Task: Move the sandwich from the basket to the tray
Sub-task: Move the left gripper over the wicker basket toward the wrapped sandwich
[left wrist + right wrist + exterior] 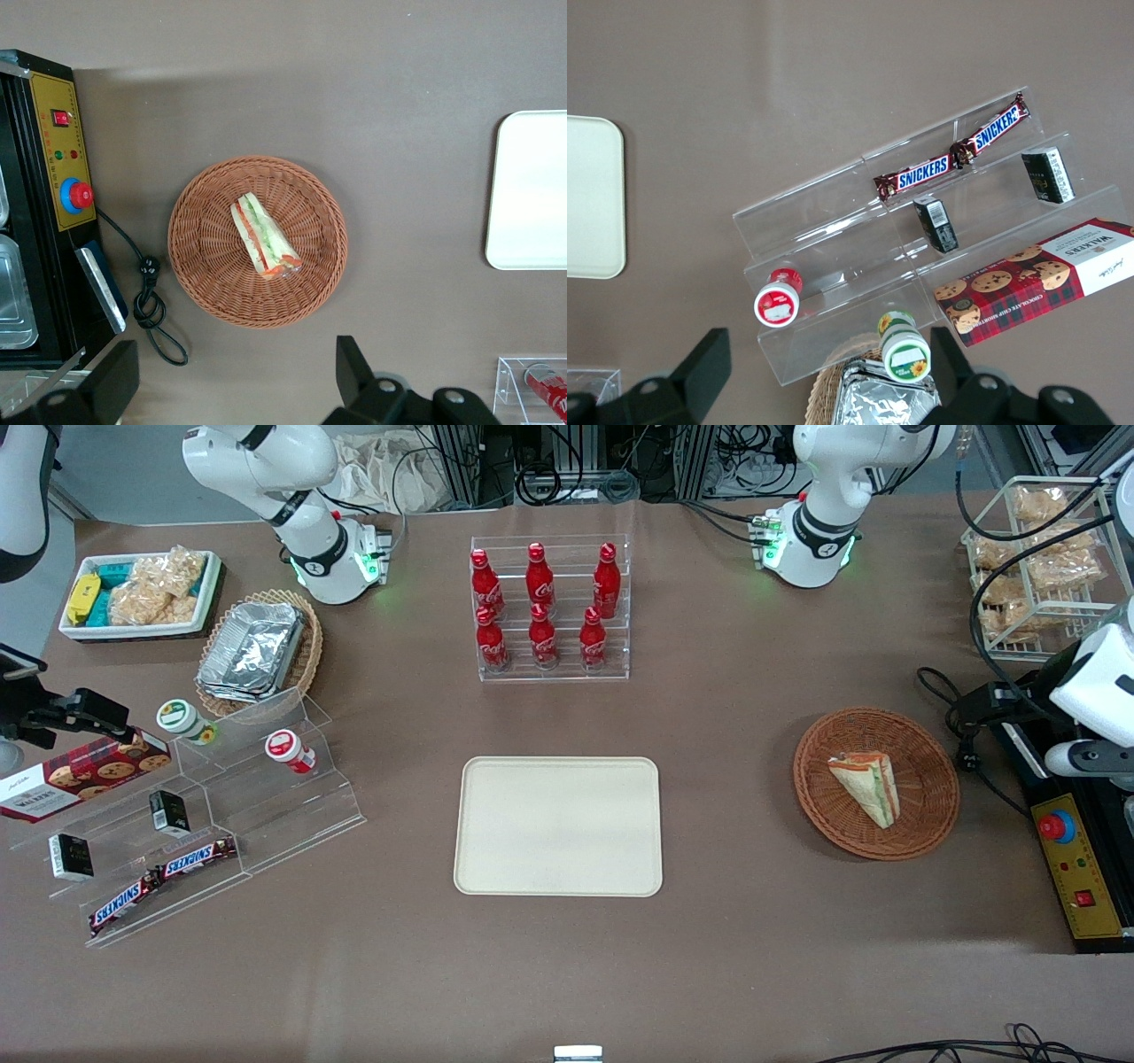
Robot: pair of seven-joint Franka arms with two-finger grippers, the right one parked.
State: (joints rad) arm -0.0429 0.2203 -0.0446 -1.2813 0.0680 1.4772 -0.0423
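The sandwich, a pale wedge with orange and green layers in clear wrap, lies in the round reddish-brown wicker basket toward the working arm's end of the table. The cream-beige tray lies flat mid-table with nothing on it. In the left wrist view my gripper is open and empty, high above the table beside the basket, not over the sandwich. An edge of the tray shows there too. The arm's white wrist shows above the table's end in the front view.
A black machine with a yellow panel and red button and its coiled cable lie beside the basket. A rack of red cola bottles stands farther from the camera than the tray. A wire rack of bagged snacks stands nearby.
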